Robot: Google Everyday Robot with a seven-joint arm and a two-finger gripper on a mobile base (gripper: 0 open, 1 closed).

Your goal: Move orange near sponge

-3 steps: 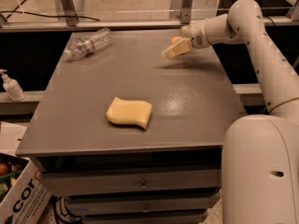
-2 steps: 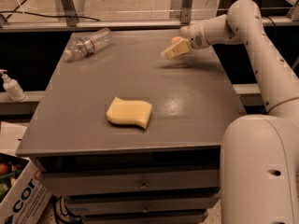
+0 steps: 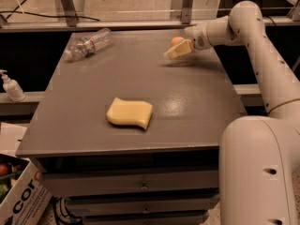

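Orange (image 3: 176, 40) sits well beyond the sponge (image 3: 130, 113), my gripper (image 3: 171, 54) on its sponge-ward side; I am not pinching it yet, so a nudge could roll it farther away.

Your only legible marking: dark letters "cor" on the white cardboard box (image 3: 21, 204) at lower left. The gripper (image 3: 178, 50) hangs over the table's (image 3: 197, 107) far right side.

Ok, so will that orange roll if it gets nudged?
Likely: the orange is round and the table looks flat and smooth, so a nudge could send it rolling. It seems small enough to lift easily. The gripper sits right beside it, near the far right corner.
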